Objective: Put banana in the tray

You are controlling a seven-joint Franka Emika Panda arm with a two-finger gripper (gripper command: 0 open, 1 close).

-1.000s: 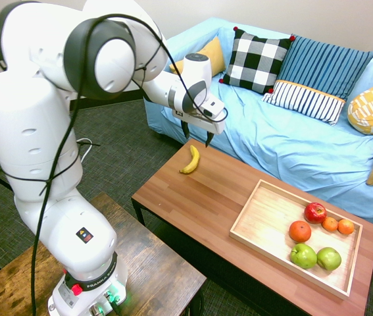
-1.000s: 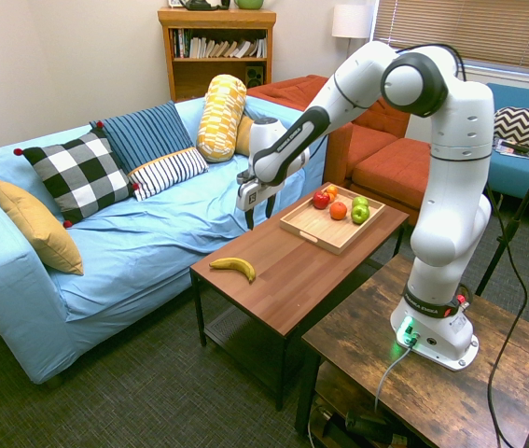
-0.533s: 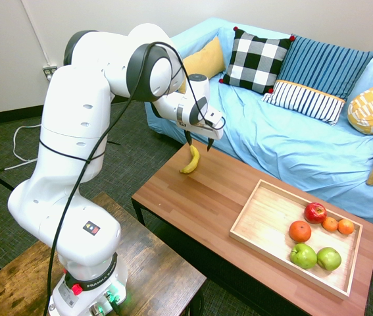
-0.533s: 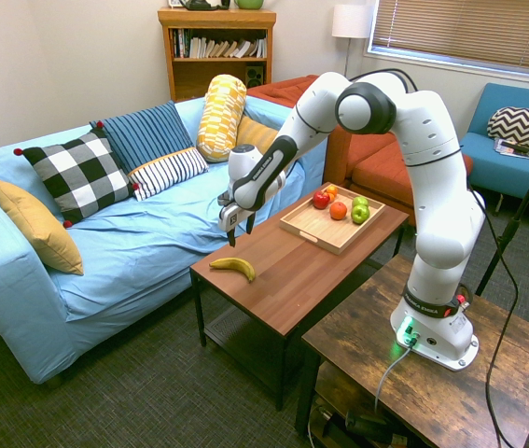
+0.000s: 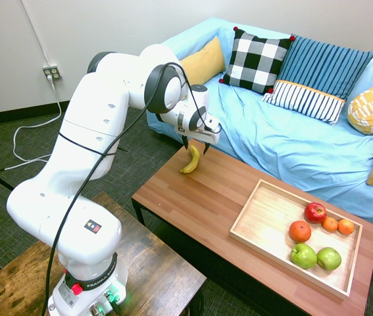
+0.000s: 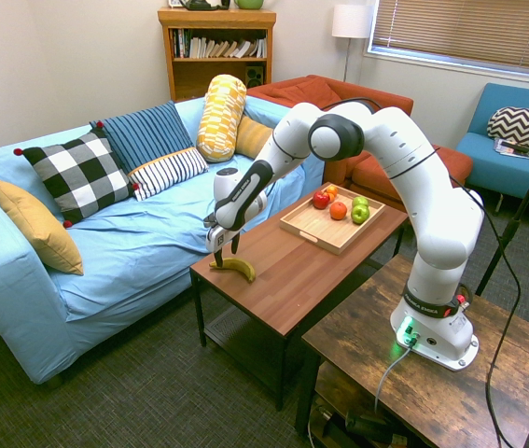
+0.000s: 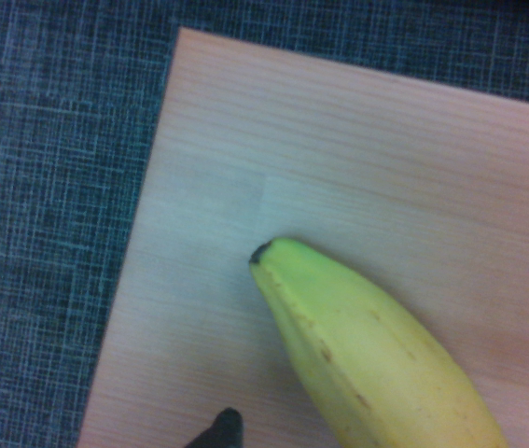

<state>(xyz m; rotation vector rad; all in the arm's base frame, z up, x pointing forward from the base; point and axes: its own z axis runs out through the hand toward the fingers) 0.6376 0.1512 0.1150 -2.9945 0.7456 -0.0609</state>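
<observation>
The yellow banana (image 5: 190,160) (image 6: 234,267) lies on the dark wooden table near its end by the sofa's corner. My gripper (image 5: 195,146) (image 6: 225,248) hangs open just above it, fingers pointing down on either side of the banana's sofa-side end, holding nothing. The wrist view shows the banana (image 7: 367,364) close up, its dark tip near the table's corner. The light wood tray (image 5: 265,220) (image 6: 315,229) sits at the table's other end, about half of its floor bare.
A red apple (image 5: 315,212), oranges (image 5: 299,231) and green apples (image 5: 303,255) fill the tray's far part. A blue sofa (image 5: 291,145) with cushions runs along the table's far side. A darker rustic table (image 5: 153,270) stands beside it.
The arm has swung towards the table's banana end and come down, bringing the open gripper from beside the banana to just above it. The banana has not moved.
</observation>
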